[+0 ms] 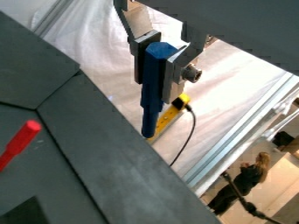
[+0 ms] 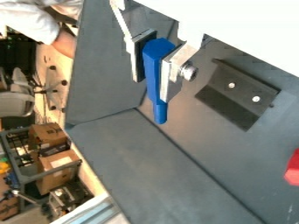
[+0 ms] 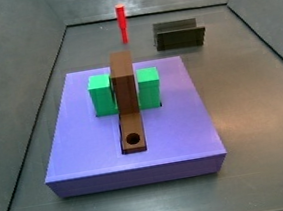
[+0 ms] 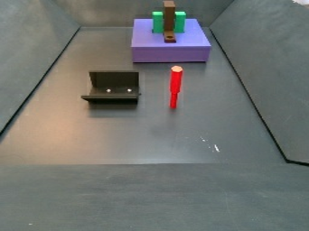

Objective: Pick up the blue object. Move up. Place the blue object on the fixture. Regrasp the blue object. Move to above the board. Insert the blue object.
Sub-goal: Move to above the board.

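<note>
The gripper (image 2: 152,59) grasps the smooth, stick-like blue object (image 2: 158,80) between its flat silver fingers (image 2: 122,33). The dark L-shaped fixture (image 4: 111,87) holds nothing.

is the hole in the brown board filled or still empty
Empty. In a side view the board shows its round hole open and dark. The blue object sits clamped in the gripper, seen in both wrist views.

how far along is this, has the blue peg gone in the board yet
Not yet. Done: in both wrist views the gripper is shut on the blue peg, lifted out of both side views. In hand: carrying it. Left: the fixture is empty, and the hole in the board is unfilled, so placing, regrasping and inserting remain.
</note>
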Robot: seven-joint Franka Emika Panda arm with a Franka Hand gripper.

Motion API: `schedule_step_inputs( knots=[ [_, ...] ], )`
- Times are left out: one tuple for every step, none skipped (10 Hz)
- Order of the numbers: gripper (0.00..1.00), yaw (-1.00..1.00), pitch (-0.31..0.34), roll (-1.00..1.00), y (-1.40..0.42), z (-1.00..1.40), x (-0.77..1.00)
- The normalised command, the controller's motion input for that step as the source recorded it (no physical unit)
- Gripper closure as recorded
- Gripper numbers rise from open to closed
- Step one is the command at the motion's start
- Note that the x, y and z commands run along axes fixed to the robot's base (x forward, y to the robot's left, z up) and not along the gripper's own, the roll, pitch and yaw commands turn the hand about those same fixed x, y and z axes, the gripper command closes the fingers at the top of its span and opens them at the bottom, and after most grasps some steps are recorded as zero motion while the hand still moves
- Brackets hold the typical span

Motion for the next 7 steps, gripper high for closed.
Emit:
schedule_step_inputs(
  knots=[
    [1.0,-0.01,0.048,0.01,-0.02,0.27,0.0],
    [1.0,0.0,0.061,0.0,-0.01,0.19,0.01],
    [1.0,-0.1,0.14,-1.0,-1.4,0.28,-0.99],
    [1.0,-0.1,0.138,-1.0,-1.4,0.28,-1.0],
    [1.0,-0.09,0.13,-1.0,-1.4,0.3,-1.07],
    [1.0,-0.08,0.138,-1.0,-1.4,0.27,-1.09],
    [1.0,-0.07,0.143,-1.0,-1.4,0.29,-1.08]
  ],
)
